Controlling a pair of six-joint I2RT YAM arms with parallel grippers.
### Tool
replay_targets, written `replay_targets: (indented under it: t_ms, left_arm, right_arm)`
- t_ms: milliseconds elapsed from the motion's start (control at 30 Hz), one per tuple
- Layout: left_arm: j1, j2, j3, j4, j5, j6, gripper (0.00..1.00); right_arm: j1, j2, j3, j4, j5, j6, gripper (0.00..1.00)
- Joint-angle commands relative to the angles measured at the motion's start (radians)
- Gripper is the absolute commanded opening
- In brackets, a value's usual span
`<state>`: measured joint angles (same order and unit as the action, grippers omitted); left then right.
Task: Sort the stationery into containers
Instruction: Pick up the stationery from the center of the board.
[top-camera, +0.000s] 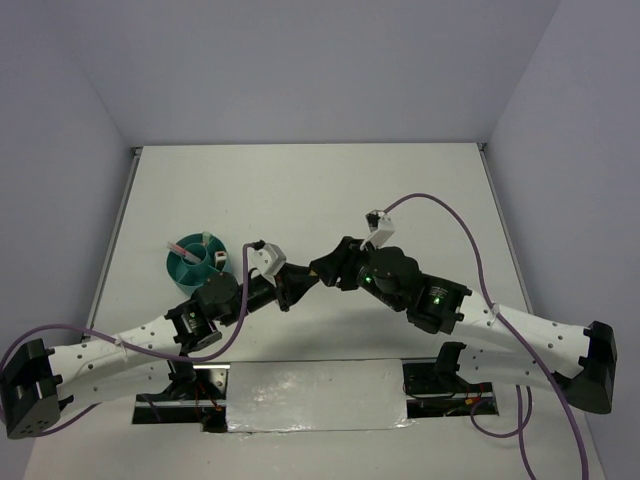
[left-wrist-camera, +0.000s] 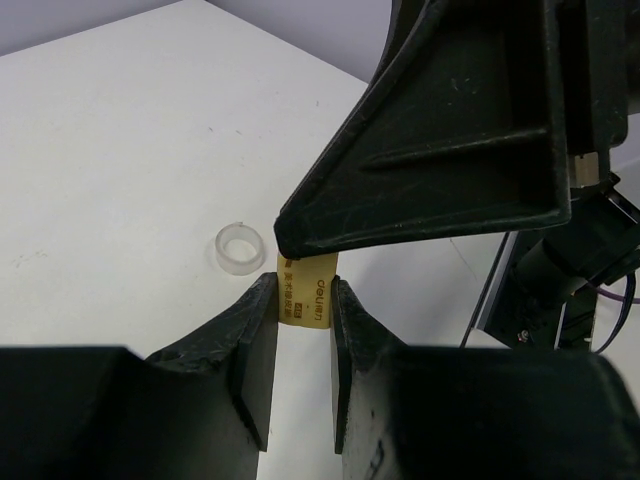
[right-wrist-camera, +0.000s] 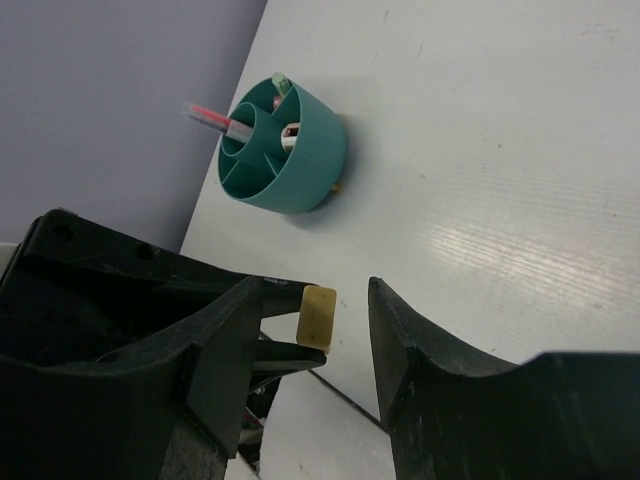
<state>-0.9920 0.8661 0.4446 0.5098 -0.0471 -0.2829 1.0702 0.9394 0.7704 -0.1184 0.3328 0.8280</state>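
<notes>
A small tan eraser block (left-wrist-camera: 310, 295) with printed lettering is pinched between the fingers of my left gripper (left-wrist-camera: 303, 288), well above the table. In the right wrist view the same tan block (right-wrist-camera: 318, 316) sits between the jaws of my right gripper (right-wrist-camera: 315, 290), about midway, with a clear gap to each finger. The two grippers meet at mid-table (top-camera: 300, 280). The teal round organizer (top-camera: 197, 262) stands to the left with a pink pen (right-wrist-camera: 205, 115) sticking out. A clear tape ring (left-wrist-camera: 240, 248) lies on the table beyond the block.
My right gripper's finger (left-wrist-camera: 450, 150) hangs over the block in the left wrist view. The organizer's rim (right-wrist-camera: 310, 150) stands near the table's left edge and the side wall. A foil-covered strip (top-camera: 315, 395) lies between the arm bases.
</notes>
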Motion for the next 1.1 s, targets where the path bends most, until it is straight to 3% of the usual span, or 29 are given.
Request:
replay_targets:
  t_ms: [0,233,300,367,567,633,667,700,733,833,867,900,967,1000,1067]
  left_arm:
    - [-0.005,-0.021,0.002,0.052,-0.023,0.03,0.0]
    - [-0.005,-0.027,0.026,0.029,-0.046,0.045,0.0]
    - [-0.005,-0.024,0.032,0.027,-0.045,0.047,0.0]
    - [-0.005,-0.018,0.039,0.021,-0.043,0.047,0.0]
    - [-0.005,-0.018,0.049,0.015,-0.042,0.036,0.02]
    - [-0.005,-0.027,0.06,0.001,-0.054,0.031,0.19]
    - [-0.005,-0.032,0.071,-0.039,-0.066,0.022,0.36]
    - [-0.005,-0.035,0.083,-0.071,-0.1,0.018,0.92]
    - [-0.005,-0.033,0.126,-0.115,-0.124,0.013,0.99]
    - [-0.005,-0.009,0.284,-0.409,-0.333,-0.048,0.99]
    - [-0.005,0.0,0.333,-0.603,-0.405,-0.111,0.99]
    - [-0.005,0.016,0.432,-0.704,-0.554,-0.148,0.99]
    - [-0.005,0.028,0.534,-0.906,-0.693,-0.272,0.99]
    - [-0.005,0.037,0.63,-1.088,-0.802,-0.307,0.99]
    - [-0.005,0.04,0.724,-1.251,-0.893,-0.415,0.99]
  right_arm:
    - [0.014,-0.005,0.01,0.037,-0.014,0.003,0.53]
    - [0.031,0.006,-0.008,0.016,-0.028,0.008,0.49]
    - [0.033,-0.002,-0.025,0.028,-0.028,0.011,0.42]
    - [0.033,-0.008,-0.029,0.046,-0.029,0.007,0.27]
    - [0.031,0.002,-0.019,0.071,-0.035,-0.021,0.02]
    - [0.031,0.002,-0.022,0.101,-0.031,-0.029,0.0]
    - [0.031,-0.002,-0.034,0.115,-0.032,-0.056,0.0]
    - [0.019,-0.007,-0.039,0.137,-0.02,-0.073,0.0]
    - [0.007,-0.016,-0.046,0.173,-0.005,-0.087,0.0]
    - [-0.087,-0.019,-0.085,0.232,0.025,-0.115,0.0]
    - [-0.116,-0.014,-0.115,0.259,0.015,-0.116,0.0]
    - [-0.153,-0.008,-0.126,0.287,0.021,-0.119,0.0]
    - [-0.164,0.041,-0.131,0.342,0.043,-0.142,0.0]
    - [-0.167,0.067,-0.125,0.377,0.041,-0.151,0.0]
    - [-0.167,0.157,-0.094,0.42,-0.003,-0.168,0.0]
